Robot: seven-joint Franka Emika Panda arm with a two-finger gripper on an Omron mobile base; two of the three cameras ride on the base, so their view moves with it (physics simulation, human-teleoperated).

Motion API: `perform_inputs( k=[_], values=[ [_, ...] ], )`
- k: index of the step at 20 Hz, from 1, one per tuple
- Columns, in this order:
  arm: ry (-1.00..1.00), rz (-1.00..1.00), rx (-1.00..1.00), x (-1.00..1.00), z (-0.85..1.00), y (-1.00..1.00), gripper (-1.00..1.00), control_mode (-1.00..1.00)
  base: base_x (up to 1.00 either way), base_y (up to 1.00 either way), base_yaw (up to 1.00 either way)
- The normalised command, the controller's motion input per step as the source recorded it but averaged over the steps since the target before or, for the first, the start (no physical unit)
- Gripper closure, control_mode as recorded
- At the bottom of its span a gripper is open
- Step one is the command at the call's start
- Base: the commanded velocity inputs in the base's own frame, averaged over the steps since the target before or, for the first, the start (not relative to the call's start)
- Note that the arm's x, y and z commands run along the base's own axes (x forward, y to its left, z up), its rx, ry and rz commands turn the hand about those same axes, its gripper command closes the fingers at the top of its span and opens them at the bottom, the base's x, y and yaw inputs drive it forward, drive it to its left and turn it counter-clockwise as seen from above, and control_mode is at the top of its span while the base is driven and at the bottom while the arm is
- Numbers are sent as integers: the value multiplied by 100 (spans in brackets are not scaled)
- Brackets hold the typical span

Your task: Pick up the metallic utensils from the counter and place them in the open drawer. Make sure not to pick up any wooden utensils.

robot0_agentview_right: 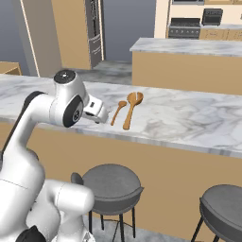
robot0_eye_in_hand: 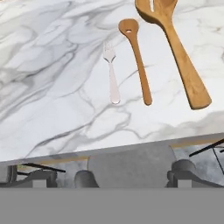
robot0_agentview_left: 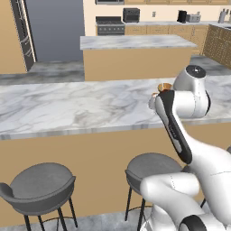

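I'm at the approach step: my gripper point(robot0_eye_in_hand: 131, 177) hangs over the near edge of the marble counter point(robot0_eye_in_hand: 52, 87) with its jaws spread fully and nothing between them, so next I'd judge it needs to advance and drop over the silver fork point(robot0_eye_in_hand: 112, 74). The hand view shows that fork lying flat just beside the small wooden spoon point(robot0_eye_in_hand: 136, 57), with the large wooden spoon point(robot0_eye_in_hand: 175, 48) beyond. In the right base view I make out the two spoons, not the fork.
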Motion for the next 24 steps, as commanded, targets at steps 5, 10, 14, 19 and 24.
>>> perform_inputs(
  k=[5,10,14,19,24],
  values=[
    [9,0,0,56,-4,4,-100,-100,0,0,0],
    [12,0,-1,39,-14,0,-100,-100,0,0,0],
    [7,0,-1,38,-14,0,-100,-100,0,0,0],
    [1,0,-2,20,-27,0,-100,-100,0,0,0],
    [0,0,0,14,-29,0,-100,-100,0,0,0]
  ],
)
